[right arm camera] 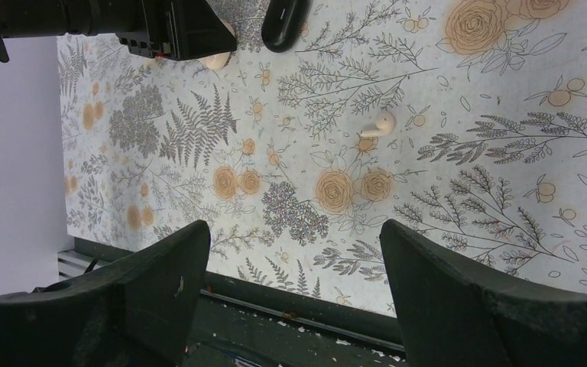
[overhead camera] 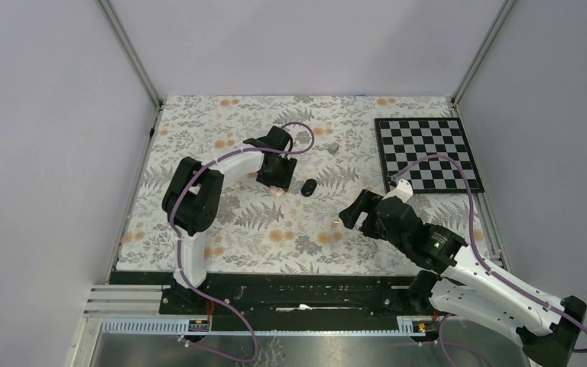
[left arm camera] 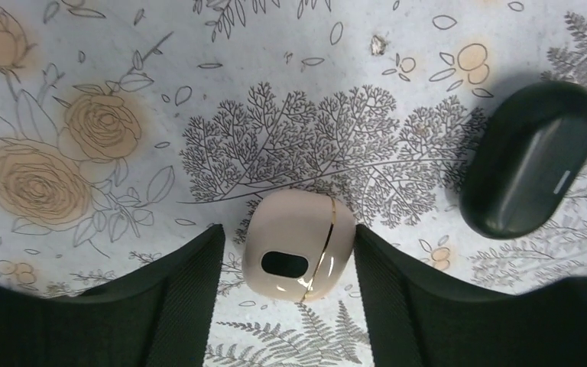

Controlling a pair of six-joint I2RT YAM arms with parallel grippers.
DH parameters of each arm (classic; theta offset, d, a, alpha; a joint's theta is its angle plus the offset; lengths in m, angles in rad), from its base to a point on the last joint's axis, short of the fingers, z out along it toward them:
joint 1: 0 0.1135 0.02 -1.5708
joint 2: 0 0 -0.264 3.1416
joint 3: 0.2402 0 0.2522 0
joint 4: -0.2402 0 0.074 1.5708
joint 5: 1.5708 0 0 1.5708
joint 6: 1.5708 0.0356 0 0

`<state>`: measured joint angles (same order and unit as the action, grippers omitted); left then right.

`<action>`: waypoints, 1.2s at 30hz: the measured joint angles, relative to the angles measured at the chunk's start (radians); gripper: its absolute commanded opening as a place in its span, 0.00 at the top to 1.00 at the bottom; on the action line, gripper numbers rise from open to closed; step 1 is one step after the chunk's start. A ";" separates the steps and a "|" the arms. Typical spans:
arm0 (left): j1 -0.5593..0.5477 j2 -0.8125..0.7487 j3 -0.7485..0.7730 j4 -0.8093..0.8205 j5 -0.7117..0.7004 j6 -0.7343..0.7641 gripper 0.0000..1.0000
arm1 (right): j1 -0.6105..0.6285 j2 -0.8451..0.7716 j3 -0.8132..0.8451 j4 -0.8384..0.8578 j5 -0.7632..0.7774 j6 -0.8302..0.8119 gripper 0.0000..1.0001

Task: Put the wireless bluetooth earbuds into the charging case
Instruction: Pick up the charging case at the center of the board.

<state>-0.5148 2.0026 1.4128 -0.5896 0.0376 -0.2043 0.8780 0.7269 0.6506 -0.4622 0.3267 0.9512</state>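
**Cream charging case (left arm camera: 298, 245) between the fingers of the left gripper (left arm camera: 289, 233), one earbud (right arm camera: 378, 124) loose on the cloth**

Nearest me, the right gripper (right arm camera: 294, 245) hangs over the floral cloth (overhead camera: 222, 229), jaws spread wide with nothing between them; the earbud, small, cream and short-stemmed, lies on the cloth at about nine o'clock of it, clear of the fingers and well apart from the charging case. Farther in, the left gripper stands low over the case, jaws apart, one on each side; one finger (left arm camera: 176, 306) leaves a sliver of cloth showing, the other looks to touch the case's side, so it is not clamped. The case has a thin gold line across it and a dark oval patch; a black oval pod (left arm camera: 531, 168) lies near it at three o'clock, not touching. A small grey block (overhead camera: 332, 147) sits at one o'clock of the pod; a chessboard (overhead camera: 428, 153) lies farthest, at two o'clock on the cloth.
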 measured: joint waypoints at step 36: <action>-0.089 -0.392 -0.290 0.155 0.214 -0.736 0.70 | 0.003 0.165 -0.350 0.794 -0.122 0.063 0.10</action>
<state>-0.6041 1.6108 1.1225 -0.4343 0.2516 -0.9405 0.8814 0.8921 0.3004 0.3317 0.2047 1.0138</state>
